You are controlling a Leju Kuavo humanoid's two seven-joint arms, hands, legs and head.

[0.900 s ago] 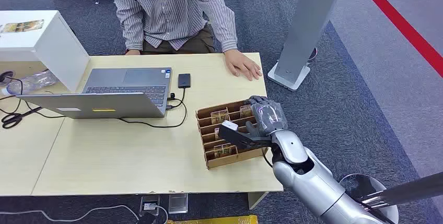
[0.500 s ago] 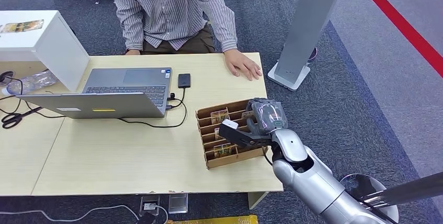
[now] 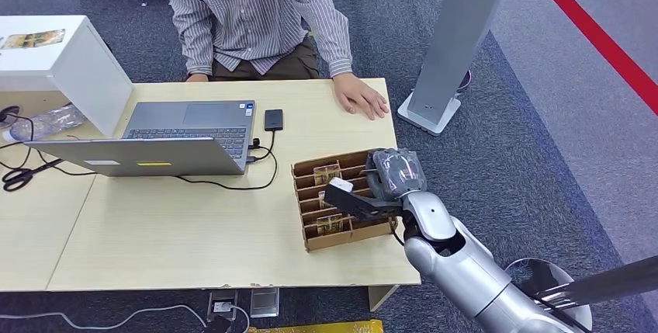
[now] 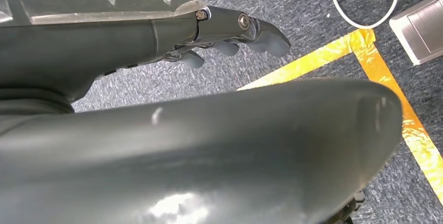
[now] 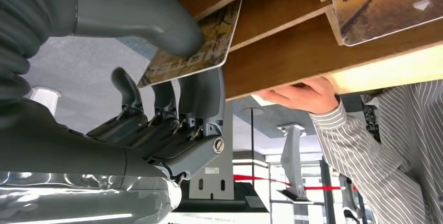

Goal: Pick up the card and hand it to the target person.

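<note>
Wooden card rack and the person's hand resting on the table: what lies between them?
In the head view, only bare tabletop separates the card rack from the person's hand; nothing lies on that stretch.

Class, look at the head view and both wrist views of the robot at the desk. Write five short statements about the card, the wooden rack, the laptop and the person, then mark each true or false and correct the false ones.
1. The right robot hand pinches a card between thumb and fingers. True.
2. The wooden card rack stands on the floor. False: it stands on the table.
3. The person's hand rests flat on the table's far edge. True.
4. The laptop is closed. False: it is open, its keyboard showing.
5. The left robot hand holds a card. False: it holds nothing, above the carpet.
</note>
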